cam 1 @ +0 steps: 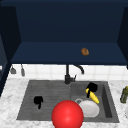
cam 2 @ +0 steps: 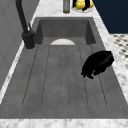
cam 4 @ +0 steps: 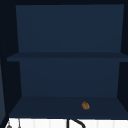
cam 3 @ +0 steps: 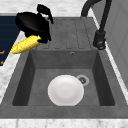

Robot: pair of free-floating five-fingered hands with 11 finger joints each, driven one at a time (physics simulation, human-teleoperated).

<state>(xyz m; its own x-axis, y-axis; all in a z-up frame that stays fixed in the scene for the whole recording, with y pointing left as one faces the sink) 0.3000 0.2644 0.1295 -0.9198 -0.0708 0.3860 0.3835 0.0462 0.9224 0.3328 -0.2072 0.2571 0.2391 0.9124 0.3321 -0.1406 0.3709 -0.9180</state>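
Right hand [cam 1: 92, 88] curling round corn cob, holding it over basin above plate [cam 1: 89, 109]. Loose grip risking corn cob slipping onto plate. Left hand [cam 1: 38, 100] hovering curled, holding nothing, over drainboard.

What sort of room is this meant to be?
Most likely a kitchen, computer-rendered: a grey sink with a black faucet set in a marble counter, a white plate in the basin, and a dark blue wall cabinet above.
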